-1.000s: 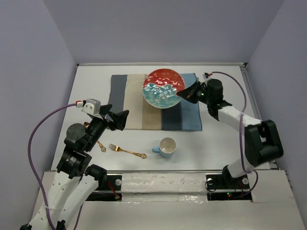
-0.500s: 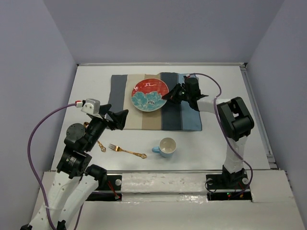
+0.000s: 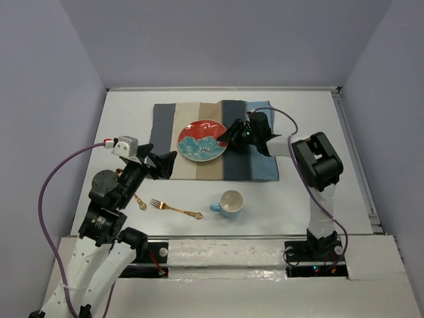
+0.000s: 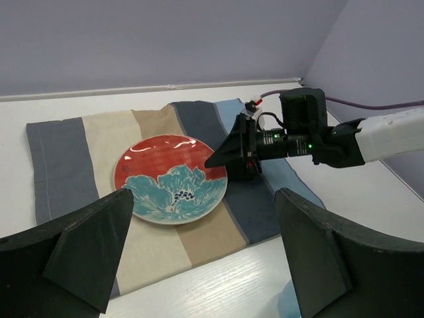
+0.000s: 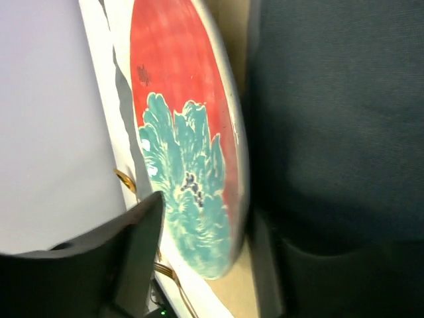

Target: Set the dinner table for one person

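Low over the mat (image 3: 165, 126), right claw (image 3: 229, 137) points slantwise down at plate (image 3: 201, 140).

Bright, even, diffuse light from above; no glare on the matte table (image 3: 126, 126). Shadows are soft and faint, e.g. beside the cup (image 3: 231, 203). Overhead view sharp throughout. Left wrist: own jaws dark, slightly soft; plate (image 4: 171, 179) crisp. Right wrist: plate very close, soft-focus; mat (image 5: 331, 99) dim, near black at bottom.

I see a glossy glazed plate (image 3: 202, 140) on a matt woven cloth mat (image 3: 169, 127). The fork (image 3: 173, 208) gleams like polished gold metal, and the tabletop (image 3: 305, 192) looks smooth and matt.
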